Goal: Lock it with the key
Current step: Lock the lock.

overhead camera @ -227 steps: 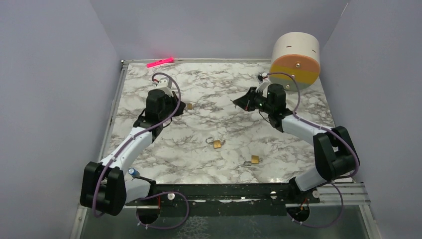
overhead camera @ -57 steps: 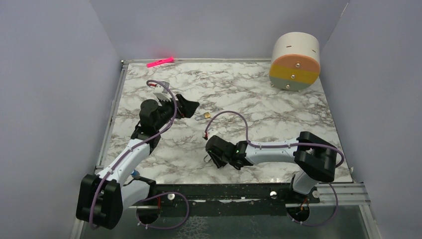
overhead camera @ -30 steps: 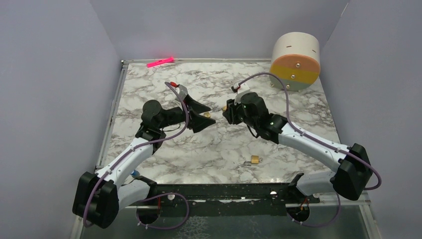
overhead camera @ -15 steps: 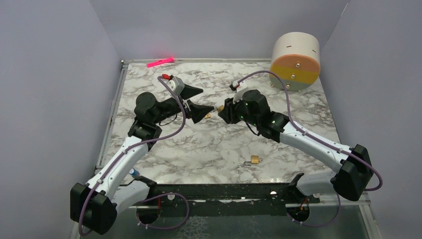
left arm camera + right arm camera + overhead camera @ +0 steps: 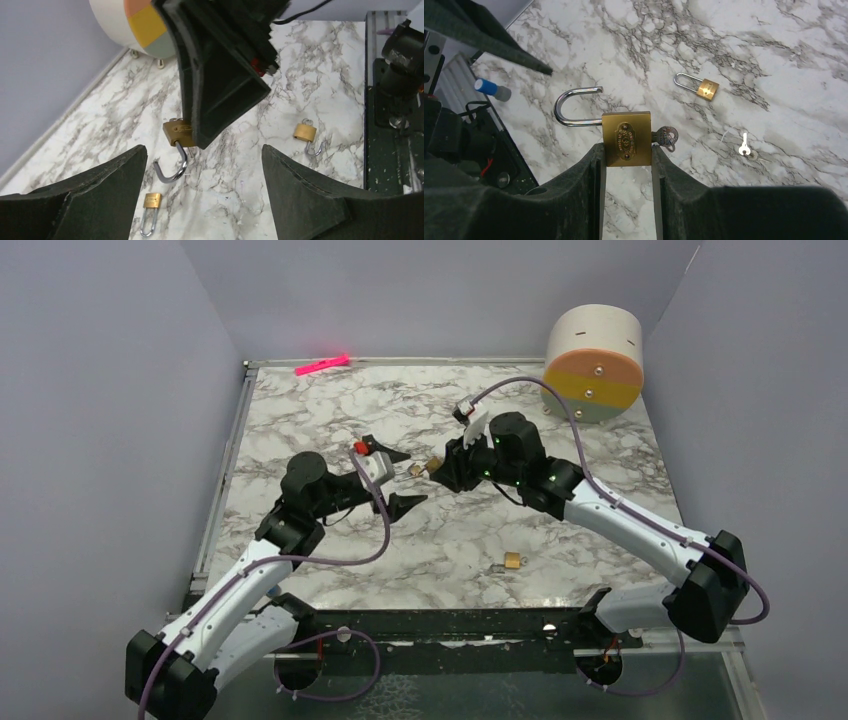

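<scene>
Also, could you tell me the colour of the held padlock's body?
Brass-gold; the padlock shows best in the right wrist view.

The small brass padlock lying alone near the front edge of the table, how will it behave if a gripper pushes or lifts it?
The padlock looks solid brass: probably stiff and heavy for its size. It lies flat on the marble table, so a push would likely slide or spin it, not roll it. Its shackle seems open and may swing.

Robot lab, grey enclosure walls (image 5: 110, 390), marble tabletop (image 5: 300, 410)
</scene>
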`<state>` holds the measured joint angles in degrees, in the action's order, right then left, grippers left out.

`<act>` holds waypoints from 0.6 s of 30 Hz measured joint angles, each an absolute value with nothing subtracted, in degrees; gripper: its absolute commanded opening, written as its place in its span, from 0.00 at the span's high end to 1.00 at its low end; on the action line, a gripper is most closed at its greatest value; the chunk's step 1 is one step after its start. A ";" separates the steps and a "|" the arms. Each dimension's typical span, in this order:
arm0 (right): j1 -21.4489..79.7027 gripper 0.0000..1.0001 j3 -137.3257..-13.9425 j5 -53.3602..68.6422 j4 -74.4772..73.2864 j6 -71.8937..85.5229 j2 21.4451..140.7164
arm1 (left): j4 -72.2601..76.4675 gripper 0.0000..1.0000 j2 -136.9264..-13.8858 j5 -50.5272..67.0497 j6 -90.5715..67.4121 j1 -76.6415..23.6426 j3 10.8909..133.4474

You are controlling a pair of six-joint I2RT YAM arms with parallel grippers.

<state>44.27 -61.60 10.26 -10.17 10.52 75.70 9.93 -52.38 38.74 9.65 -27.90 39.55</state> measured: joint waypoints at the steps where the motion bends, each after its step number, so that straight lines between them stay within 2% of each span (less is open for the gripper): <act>1: 44.12 0.82 -62.02 11.25 -10.24 10.59 75.92 | 9.91 0.16 -50.13 37.80 11.99 -29.34 38.13; 6: 42.52 0.83 -64.03 15.51 -11.33 11.53 78.28 | 10.20 0.18 -45.80 35.07 18.20 -32.88 36.01; 13: 41.52 0.82 -64.25 19.27 -13.30 11.99 79.22 | 9.52 0.24 -49.12 29.52 24.32 -38.17 35.33; 18: 41.52 0.82 -64.25 20.95 -13.32 11.99 79.22 | 6.85 0.27 -50.13 20.64 30.00 -42.68 35.33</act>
<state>41.52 -64.25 20.95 -13.32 11.99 79.22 6.85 -50.13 20.64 30.00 -42.68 35.33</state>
